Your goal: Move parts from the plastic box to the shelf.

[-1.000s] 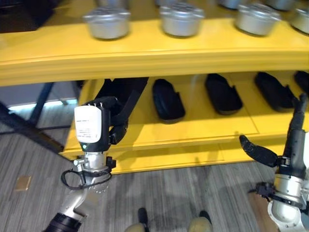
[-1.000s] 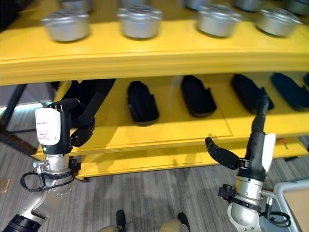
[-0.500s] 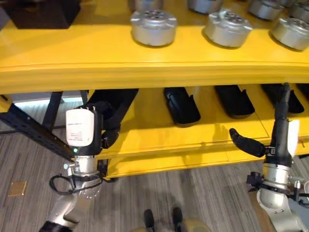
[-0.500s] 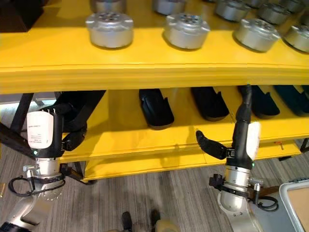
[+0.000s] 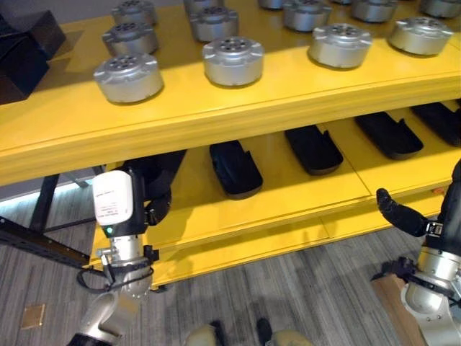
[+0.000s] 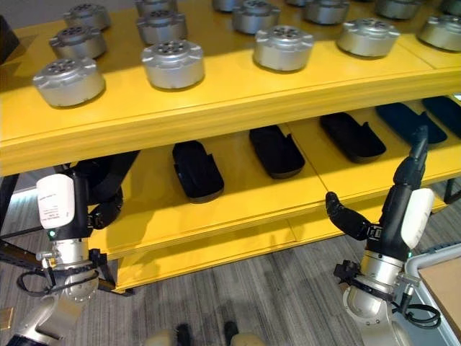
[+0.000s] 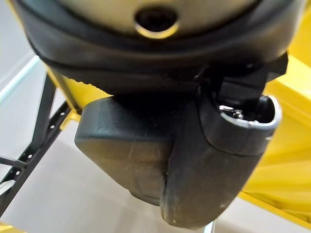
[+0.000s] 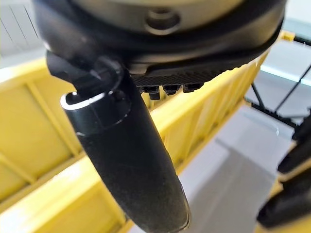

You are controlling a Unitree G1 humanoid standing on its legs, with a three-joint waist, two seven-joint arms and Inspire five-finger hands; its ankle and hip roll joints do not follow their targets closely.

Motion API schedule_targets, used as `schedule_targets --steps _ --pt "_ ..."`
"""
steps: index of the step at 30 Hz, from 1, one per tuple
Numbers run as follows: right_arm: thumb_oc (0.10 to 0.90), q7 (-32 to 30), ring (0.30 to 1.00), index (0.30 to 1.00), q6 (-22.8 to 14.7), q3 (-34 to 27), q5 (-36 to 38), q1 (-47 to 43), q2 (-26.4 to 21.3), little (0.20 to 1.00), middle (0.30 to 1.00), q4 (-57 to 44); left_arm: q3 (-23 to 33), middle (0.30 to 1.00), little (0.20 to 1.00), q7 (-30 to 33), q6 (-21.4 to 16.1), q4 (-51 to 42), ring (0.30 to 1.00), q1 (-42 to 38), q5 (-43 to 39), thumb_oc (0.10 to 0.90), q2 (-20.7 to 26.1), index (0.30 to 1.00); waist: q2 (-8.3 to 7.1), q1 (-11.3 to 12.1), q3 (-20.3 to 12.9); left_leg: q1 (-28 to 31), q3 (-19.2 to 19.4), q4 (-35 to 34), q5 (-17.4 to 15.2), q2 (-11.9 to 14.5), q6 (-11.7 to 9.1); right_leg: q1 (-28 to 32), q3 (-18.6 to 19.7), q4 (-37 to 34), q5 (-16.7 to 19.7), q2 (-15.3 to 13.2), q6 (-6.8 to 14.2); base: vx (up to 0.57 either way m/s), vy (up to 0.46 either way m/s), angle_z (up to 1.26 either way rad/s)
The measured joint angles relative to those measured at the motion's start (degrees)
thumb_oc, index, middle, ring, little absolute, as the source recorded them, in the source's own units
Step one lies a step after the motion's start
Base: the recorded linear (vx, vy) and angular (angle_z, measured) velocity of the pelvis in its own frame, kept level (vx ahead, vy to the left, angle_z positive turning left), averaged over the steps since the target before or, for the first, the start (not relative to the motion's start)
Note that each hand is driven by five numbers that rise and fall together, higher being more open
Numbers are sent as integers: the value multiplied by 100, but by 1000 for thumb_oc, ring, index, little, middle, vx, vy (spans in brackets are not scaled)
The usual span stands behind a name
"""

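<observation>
- Black moulded part point(image 7: 141, 155), held in the left hand point(image 5: 155, 191); thumb and fingers are curled round it at the left end of the lower tier of the yellow shelf point(image 5: 216, 122).
- Material, judged: rigid plastic, matte and lightly textured, thin-walled. Probably light, stiff and not fragile; fair grip on the pads, little risk of slipping.
- Hold, judged: across the narrow waist of the shell, thumb on one flank and fingers on the other. An end grip would let it swing.
- Matching black parts point(image 5: 235, 168) lie in a row along the lower tier, well apart, running right from the held one; the free slot is at the left end.
- Silver round castings point(image 5: 233, 60) stand in rows on the upper tier. They look like solid metal, heavy and smooth, and would need a full wrap round the rim.
- Right hand point(image 6: 400, 189) stands near the shelf front at the right, fingers straight up, thumb spread wide, holding nothing.
- Plastic box corner point(image 6: 432, 274) sits at the near right on the floor.
</observation>
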Motion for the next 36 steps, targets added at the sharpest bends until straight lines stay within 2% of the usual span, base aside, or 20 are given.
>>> schedule_targets --steps 1,3,5,6,8,9,13,15,18,22,25,36 --pt "900 -33 1000 1000 -12 -65 0 30 -6 1000 1000 0 0 300 300 2 -9 49 300 -60 -74 400 -53 300 -10 -32 6 6 20 -243 95 70 -53 -11 -42 -27 8 15 -10 81 102 33" --pt "900 -44 1000 1000 -19 -202 25 32 -27 1000 1000 -4 -51 300 300 93 -32 411 300 -238 -96 400 -151 300 -11 -93 4 111 88 -620 231 134 -26 27 -93 -91 63 -12 -41 56 101 13" --pt "900 -43 1000 1000 -42 -295 35 2 -33 1000 1000 -6 -91 300 300 96 -5 806 300 -341 -314 400 -206 300 -9 -124 4 408 241 -1020 263 143 15 143 -82 -206 115 -61 14 67 98 -2" --pt "900 -42 1000 1000 -50 -334 76 1 -33 1000 1000 -5 -84 300 300 109 71 1020 300 -339 -511 400 -336 300 8 -132 0 734 306 -1314 376 62 -27 231 -68 -264 96 -109 74 69 68 -3" --pt "900 -29 1000 1000 -50 -335 74 23 -34 1000 1000 -6 -84 300 300 123 127 1044 300 -271 -618 400 -476 300 101 -176 3 975 337 -1355 581 -16 133 281 -81 -266 31 -99 180 69 44 12" --pt "900 -18 1000 1000 -49 -313 69 27 12 1000 1000 -15 -85 300 300 138 143 1046 300 -228 -756 400 -687 300 254 -248 6 1230 383 -1561 784 -69 138 343 -134 -252 -55 -61 321 56 31 29" --pt "900 43 1000 1000 -48 -123 -15 -9 63 1000 1000 -19 -97 300 300 162 266 1049 300 -224 -981 400 -811 300 198 -142 3 1222 350 -1632 753 -422 232 341 -177 -312 -117 -396 612 44 14 17" --pt "900 50 1000 1000 -33 -60 -106 -47 108 1000 1000 -19 -73 300 300 225 450 1052 300 -222 -1204 400 -811 300 198 -40 3 1242 343 -1632 693 -579 318 464 -200 -539 -54 -552 737 32 -14 11" --pt "900 53 1000 1000 -23 -63 -117 -56 109 1000 1000 -20 -25 300 300 293 630 1152 300 -218 -1437 400 -808 300 195 64 1 1244 348 -1633 679 -663 340 567 -200 -746 32 -628 841 8 -6 3" --pt "900 48 1000 1000 69 -63 -109 -71 109 1000 1000 -20 -94 300 300 381 770 1627 300 -222 -1653 400 -836 300 189 52 2 1302 344 -1635 679 -636 340 617 -198 -742 62 -597 806 0 0 0" --pt "900 45 1000 1000 134 -43 -108 -91 109 1000 1000 -18 -112 300 300 551 847 1739 300 -274 -1643 400 -1061 300 188 7 2 1304 347 -1635 688 -584 328 615 -190 -739 88 -542 767 0 0 0" --pt "900 62 1000 1000 194 188 -104 -317 103 1000 1000 7 -572 300 300 682 963 2800 300 -1219 -1630 400 -1072 300 190 -270 -6 1324 425 -1633 712 -522 294 598 -69 -737 140 -470 728 -14 -2 -5"
